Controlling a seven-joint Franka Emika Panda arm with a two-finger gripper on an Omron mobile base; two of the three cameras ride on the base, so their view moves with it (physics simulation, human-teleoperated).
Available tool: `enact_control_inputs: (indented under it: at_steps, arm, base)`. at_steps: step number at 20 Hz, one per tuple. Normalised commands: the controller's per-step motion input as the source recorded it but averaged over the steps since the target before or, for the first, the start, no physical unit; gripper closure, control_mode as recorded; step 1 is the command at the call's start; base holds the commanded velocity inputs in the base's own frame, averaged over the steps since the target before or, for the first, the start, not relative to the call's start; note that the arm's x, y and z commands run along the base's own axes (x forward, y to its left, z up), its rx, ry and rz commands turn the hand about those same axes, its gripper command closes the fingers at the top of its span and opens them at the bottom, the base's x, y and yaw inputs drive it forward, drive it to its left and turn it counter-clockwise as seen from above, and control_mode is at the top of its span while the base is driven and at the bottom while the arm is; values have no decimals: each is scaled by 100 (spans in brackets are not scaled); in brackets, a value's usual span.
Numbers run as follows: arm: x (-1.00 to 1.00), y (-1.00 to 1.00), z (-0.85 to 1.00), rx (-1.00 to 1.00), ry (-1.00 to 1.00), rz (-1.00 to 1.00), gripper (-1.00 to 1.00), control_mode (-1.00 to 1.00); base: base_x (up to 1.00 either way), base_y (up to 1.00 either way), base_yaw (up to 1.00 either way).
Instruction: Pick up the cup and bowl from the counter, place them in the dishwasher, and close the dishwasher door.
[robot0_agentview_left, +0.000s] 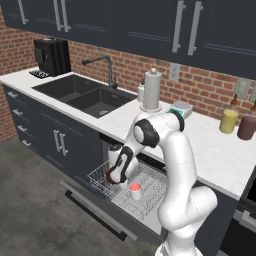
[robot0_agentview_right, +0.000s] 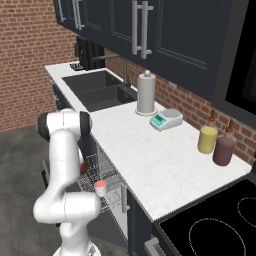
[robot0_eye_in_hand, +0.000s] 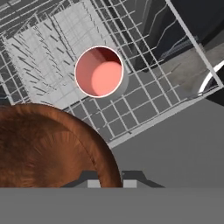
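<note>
My gripper is shut on the rim of the dark brown bowl and holds it low over the left end of the pulled-out white wire rack of the dishwasher. The hand view has the bowl large at the lower left, with my gripper on its edge. The white cup with the pink inside stands upright in the rack, to the right of the bowl; it also appears as the cup and the cup. The dishwasher door lies dropped open below the rack. The white counter runs above.
On the counter stand a paper towel roll, a small scale, a yellow bottle and a maroon bottle. A dark double sink with a tap lies left, a coffee machine beyond. A stove top lies right.
</note>
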Motion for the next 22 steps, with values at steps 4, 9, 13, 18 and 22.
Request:
enact_control_inputs:
  at_steps: [4,9,13,18,22]
  arm:
    - [7,0,-21,0,-3,0,100,-100]
    - [26,0,-8,0,0,0,100,-100]
    - [29,0,-3,0,0,0,100,-100]
    - [38,0,-22,0,0,0,100,-100]
    - [37,0,-27,0,0,0,100,-100]
  base:
    - [0,0,0]
    - [0,0,0]
    - [0,0,0]
    - [0,0,0]
    - [0,0,0]
